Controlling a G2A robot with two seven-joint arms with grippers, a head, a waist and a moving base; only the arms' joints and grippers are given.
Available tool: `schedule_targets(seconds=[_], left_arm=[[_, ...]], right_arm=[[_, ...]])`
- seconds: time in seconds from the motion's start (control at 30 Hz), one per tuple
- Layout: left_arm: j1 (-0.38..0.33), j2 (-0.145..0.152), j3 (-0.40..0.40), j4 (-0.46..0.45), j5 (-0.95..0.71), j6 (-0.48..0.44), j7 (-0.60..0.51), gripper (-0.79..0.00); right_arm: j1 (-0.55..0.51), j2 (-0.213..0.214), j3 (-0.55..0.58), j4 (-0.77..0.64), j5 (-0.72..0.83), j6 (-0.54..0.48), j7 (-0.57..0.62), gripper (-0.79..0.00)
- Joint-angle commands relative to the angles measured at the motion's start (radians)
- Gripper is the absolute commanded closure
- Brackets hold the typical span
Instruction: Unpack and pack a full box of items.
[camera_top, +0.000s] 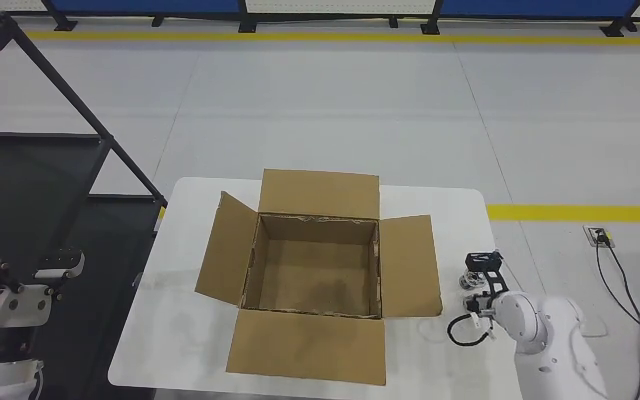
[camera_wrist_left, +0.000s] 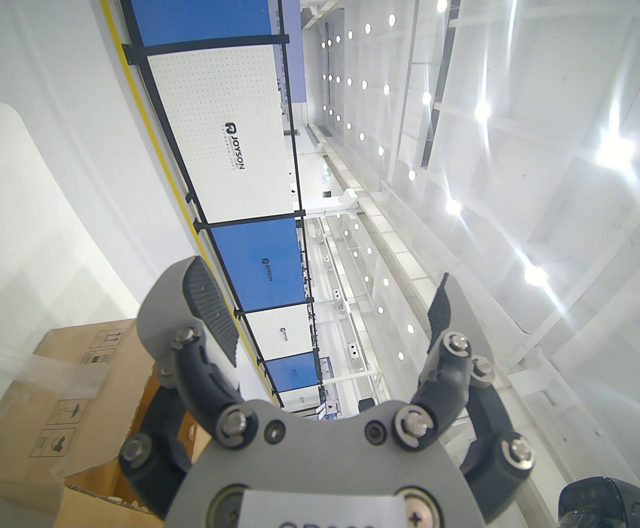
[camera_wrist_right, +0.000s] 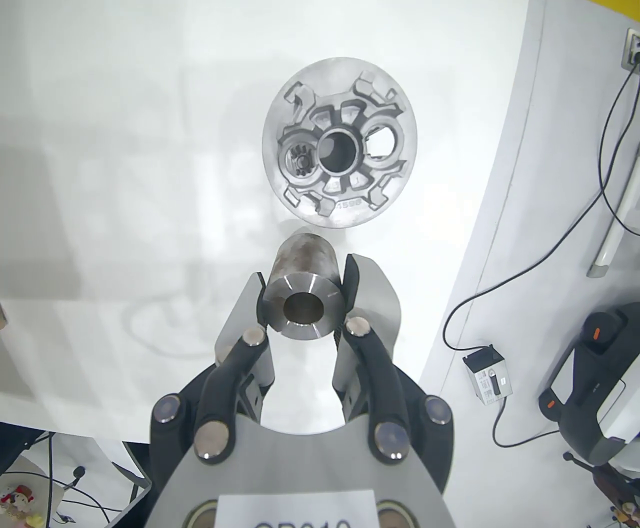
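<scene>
Your right end effector (camera_wrist_right: 306, 284) points down at the bench (camera_wrist_right: 125, 150) near its right edge. Both fingers press against the sides of a steel cylinder (camera_wrist_right: 301, 265), whose bored end faces the wrist. Just beyond the cylinder, a cast metal disc (camera_wrist_right: 340, 155) lies flat on the bench. Your left end effector (camera_wrist_left: 320, 290) is tilted up toward the hall ceiling, its fingers spread wide and holding nothing. The cardboard box (camera_top: 320, 192) sits mid-bench with all four flaps folded out.

Pale floor (camera_top: 400, 100), yellow line (camera_top: 560, 212), blue-white wall panels (camera_wrist_left: 260, 260), ceiling lights (camera_wrist_left: 452, 206).
</scene>
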Motion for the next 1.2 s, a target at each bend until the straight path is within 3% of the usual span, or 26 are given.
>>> schedule_targets(seconds=[0.0,0.03,0.1,0.17,0.23,0.5,0.53,0.57,0.67,0.8,0.97,1.07,1.17], left_arm=[[0.000,0.000,0.000,0.000,0.000,0.000,0.000,-0.785],[0.000,0.000,0.000,0.000,0.000,0.000,0.000,-0.785],[0.000,0.000,0.000,0.000,0.000,0.000,0.000,-0.785],[0.000,0.000,0.000,0.000,0.000,0.000,0.000,-0.785],[0.000,0.000,0.000,0.000,0.000,0.000,0.000,-0.785],[0.000,0.000,0.000,0.000,0.000,0.000,0.000,-0.785],[0.000,0.000,0.000,0.000,0.000,0.000,0.000,-0.785],[0.000,0.000,0.000,0.000,0.000,0.000,0.000,-0.785],[0.000,0.000,0.000,0.000,0.000,0.000,0.000,-0.785],[0.000,0.000,0.000,0.000,0.000,0.000,0.000,-0.785],[0.000,0.000,0.000,0.000,0.000,0.000,0.000,-0.785],[0.000,0.000,0.000,0.000,0.000,0.000,0.000,-0.785],[0.000,0.000,0.000,0.000,0.000,0.000,0.000,-0.785]], right_arm=[[0.009,0.001,-0.005,0.010,-0.009,0.015,0.010,0.000],[0.015,0.002,-0.008,0.016,-0.010,0.020,0.015,-0.015],[0.023,0.003,-0.012,0.027,-0.007,0.023,0.016,-0.243],[0.028,0.005,-0.013,0.036,-0.003,0.022,0.015,-0.317],[0.030,0.006,-0.013,0.041,0.000,0.024,0.014,-0.369],[0.005,0.013,-0.009,0.003,0.011,0.046,0.012,-0.409],[-0.005,0.013,-0.002,-0.017,0.016,0.053,0.000,-0.468],[-0.022,0.015,0.007,-0.046,0.022,0.053,-0.015,-0.625],[-0.100,0.017,0.042,-0.174,0.049,0.077,-0.052,-0.785],[-0.230,0.018,0.091,-0.391,0.093,0.091,-0.117,-0.785],[-0.390,0.018,0.122,-0.613,0.182,0.004,-0.311,-0.785],[-0.454,0.018,0.125,-0.677,0.256,-0.073,-0.432,-0.785],[-0.485,0.021,0.122,-0.706,0.327,-0.231,-0.575,-0.785]])
